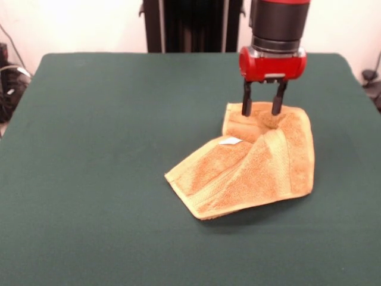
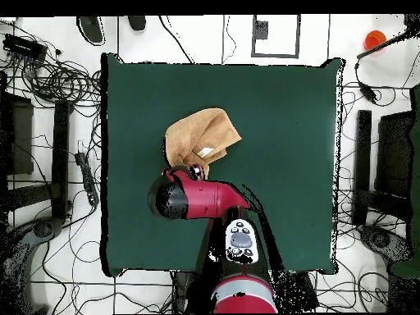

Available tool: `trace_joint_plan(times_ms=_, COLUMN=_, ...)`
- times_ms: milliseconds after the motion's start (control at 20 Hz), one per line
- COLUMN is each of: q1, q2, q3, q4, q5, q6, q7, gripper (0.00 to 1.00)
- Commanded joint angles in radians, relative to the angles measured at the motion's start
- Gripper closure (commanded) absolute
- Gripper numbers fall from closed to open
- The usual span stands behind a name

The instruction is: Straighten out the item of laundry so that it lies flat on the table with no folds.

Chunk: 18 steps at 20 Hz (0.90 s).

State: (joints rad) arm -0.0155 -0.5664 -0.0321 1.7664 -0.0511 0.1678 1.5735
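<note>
The orange-tan towel (image 1: 250,173) lies crumpled and folded over itself on the right part of the dark green table (image 1: 107,155). Its small white tag (image 1: 230,141) faces up near the middle fold. My gripper (image 1: 261,109) hangs straight down over the towel's far edge. Its two black fingers (image 1: 246,106) are spread apart, with their tips above the cloth and nothing between them. In the overhead view the towel (image 2: 201,135) lies left of the table's (image 2: 287,156) centre, and the arm's wrist (image 2: 172,197) covers the towel's near edge and hides the gripper.
The robot's black pedestal (image 1: 193,24) stands behind the table's far edge. Cables and equipment (image 2: 49,82) lie on the floor around the table. An orange object (image 2: 374,38) sits on the floor off one corner.
</note>
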Motion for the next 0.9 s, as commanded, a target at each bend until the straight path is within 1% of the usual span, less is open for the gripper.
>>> trace_joint_plan(times_ms=50, q1=0.047, q2=0.042, q3=0.108, q4=0.038, q5=0.069, q6=0.122, q7=0.197, gripper=0.00)
trace_joint_plan(times_ms=300, q1=0.067, q2=0.042, q3=0.086, q4=0.031, q5=0.071, q6=0.134, q7=0.196, gripper=0.00)
trace_joint_plan(times_ms=900, q1=0.074, q2=0.039, q3=0.085, q4=0.029, q5=0.090, q6=0.152, q7=0.188, gripper=0.00)
